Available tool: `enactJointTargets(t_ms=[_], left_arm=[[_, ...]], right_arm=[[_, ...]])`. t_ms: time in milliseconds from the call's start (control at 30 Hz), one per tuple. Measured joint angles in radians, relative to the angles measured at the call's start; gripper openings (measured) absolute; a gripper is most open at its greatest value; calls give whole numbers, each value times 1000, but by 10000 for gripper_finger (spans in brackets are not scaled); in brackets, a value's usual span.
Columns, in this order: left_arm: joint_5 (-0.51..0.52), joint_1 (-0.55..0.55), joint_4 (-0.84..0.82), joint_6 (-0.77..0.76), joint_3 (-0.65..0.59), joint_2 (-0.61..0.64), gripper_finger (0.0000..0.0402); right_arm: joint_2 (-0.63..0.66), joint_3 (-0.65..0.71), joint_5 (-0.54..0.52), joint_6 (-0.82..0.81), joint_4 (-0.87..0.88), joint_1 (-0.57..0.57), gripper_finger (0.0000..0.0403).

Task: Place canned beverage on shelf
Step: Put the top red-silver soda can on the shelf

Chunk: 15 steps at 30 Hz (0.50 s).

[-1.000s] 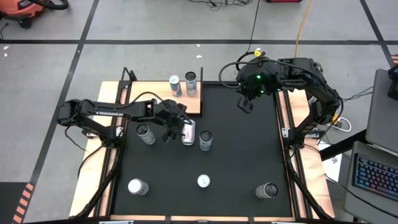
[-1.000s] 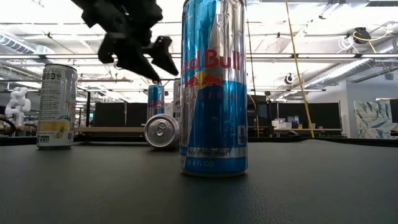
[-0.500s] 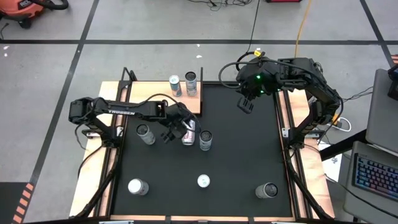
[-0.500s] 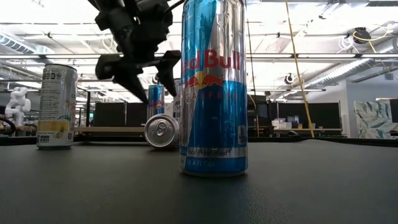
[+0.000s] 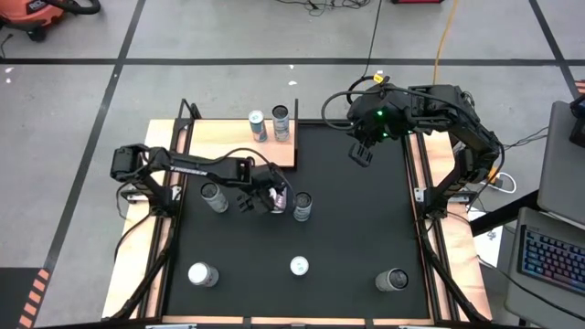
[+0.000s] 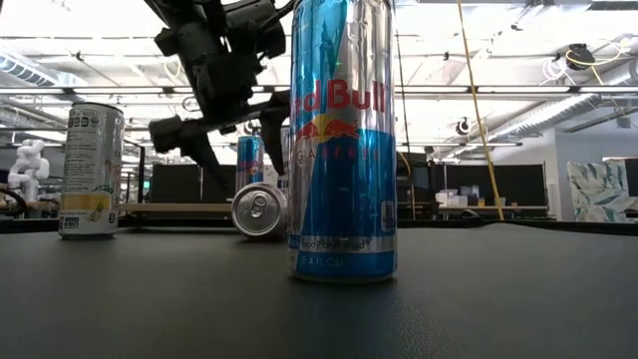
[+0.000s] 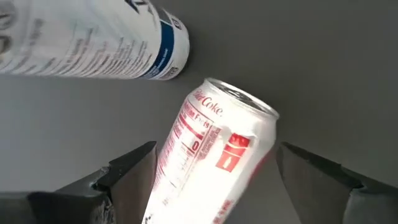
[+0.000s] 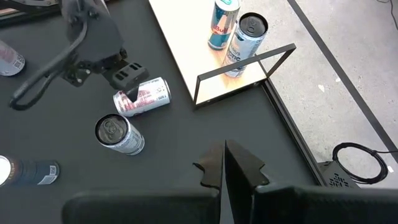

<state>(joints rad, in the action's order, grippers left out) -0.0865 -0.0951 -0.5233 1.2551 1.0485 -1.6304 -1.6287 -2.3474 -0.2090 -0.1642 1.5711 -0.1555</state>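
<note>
Two cans point(image 5: 269, 122) are sitting on the shelf point(image 5: 228, 144) while the left gripper point(image 7: 214, 171), fingers spread, is straddling a toppled Coke can point(image 7: 211, 155), ungrasped.

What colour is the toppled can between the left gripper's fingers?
Silver with red lettering, the toppled can; clearest in the left wrist view.

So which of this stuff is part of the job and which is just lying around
In the job:
- Coke can, on its side between the open left claw
- shelf

Lying about:
- two cans on the shelf
- upright cans on the mat
- right claw, shut, waiting near the mat's far edge
</note>
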Motion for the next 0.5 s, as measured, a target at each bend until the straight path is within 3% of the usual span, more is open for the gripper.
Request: enactJointTargets(t_ms=[200, 500], left_arm=[[26, 7, -1, 51, 0, -21, 317], [89, 17, 30, 287, -2, -52, 317]], right_arm=[[0, 0, 0, 0, 0, 0, 0], [-1, 0, 0, 0, 0, 0, 0]])
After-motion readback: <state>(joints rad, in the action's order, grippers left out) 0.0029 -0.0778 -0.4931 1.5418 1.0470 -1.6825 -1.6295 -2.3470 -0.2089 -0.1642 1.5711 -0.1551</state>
